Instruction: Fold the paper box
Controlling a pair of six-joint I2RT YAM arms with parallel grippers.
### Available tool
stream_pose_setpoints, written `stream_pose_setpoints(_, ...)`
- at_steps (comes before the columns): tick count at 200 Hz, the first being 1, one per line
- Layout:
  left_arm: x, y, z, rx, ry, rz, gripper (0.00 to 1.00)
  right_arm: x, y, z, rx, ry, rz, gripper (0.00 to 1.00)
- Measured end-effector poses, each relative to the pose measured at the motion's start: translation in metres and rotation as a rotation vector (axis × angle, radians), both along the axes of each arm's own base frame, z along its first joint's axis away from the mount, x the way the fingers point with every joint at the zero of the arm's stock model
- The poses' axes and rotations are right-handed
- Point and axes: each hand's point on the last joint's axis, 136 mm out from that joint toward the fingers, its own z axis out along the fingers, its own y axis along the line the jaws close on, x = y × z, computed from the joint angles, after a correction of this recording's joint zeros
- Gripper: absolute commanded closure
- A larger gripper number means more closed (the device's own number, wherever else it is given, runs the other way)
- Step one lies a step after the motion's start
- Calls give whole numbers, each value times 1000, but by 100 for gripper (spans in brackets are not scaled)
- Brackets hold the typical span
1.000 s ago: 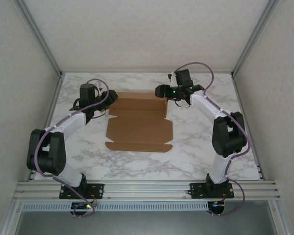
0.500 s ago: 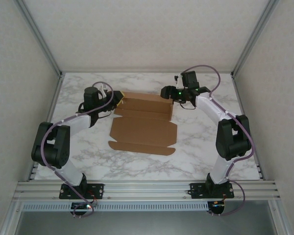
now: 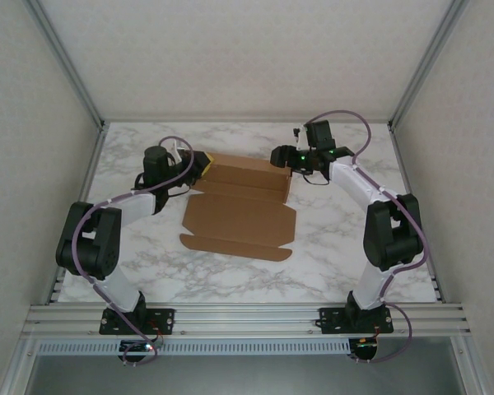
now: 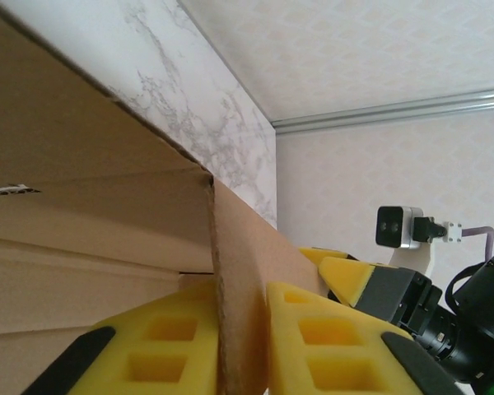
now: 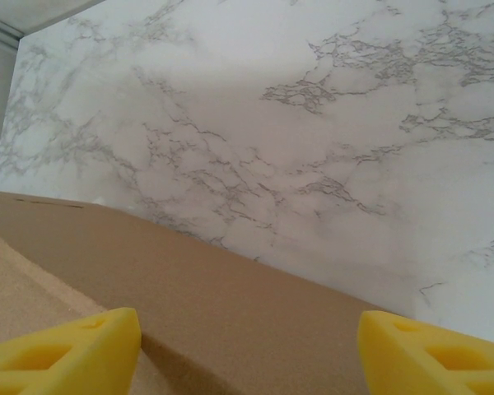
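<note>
Two grippers meet the paper box (image 3: 239,218) in the middle of the table (image 3: 329,263): our left gripper (image 4: 243,329) pinches a raised flap (image 4: 247,247) toward the table's left edge, our right gripper (image 5: 251,350) gapes released toward its right edge, so we judge a one-sided pull could skew or crease the box.

**A robotics lab test cell**

This is a purpose-built robot cell, not a home or a shop. Aluminium profile posts (image 3: 66,62) frame the space, and pale patterned panels (image 3: 247,58) close the back and both sides. The white-and-black left arm (image 3: 119,206) and right arm (image 3: 358,188) are bolted to a slotted aluminium rail (image 3: 247,314) at the near edge of a marble-look table (image 3: 329,263). Purple cables (image 3: 337,110) loop along the arms, and a small camera (image 4: 399,226) rides on each wrist
</note>
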Motion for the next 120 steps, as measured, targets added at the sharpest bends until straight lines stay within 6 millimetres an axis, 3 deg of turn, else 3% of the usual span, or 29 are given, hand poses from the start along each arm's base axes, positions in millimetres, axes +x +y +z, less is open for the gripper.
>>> stream_pose_setpoints(39, -7, -11, -2, -31, 1, -14, 90, -4, -9, 5, -33, -5, -31, 26)
stream_pose_setpoints(77, -15, -35, -14, -59, 24, -43, 90, -7, -29, 15, -108, -33, -100, 24)
stream_pose_setpoints(120, -11, -46, -16, -59, 18, -22, 89, -11, -46, 31, -173, -50, -151, 26)
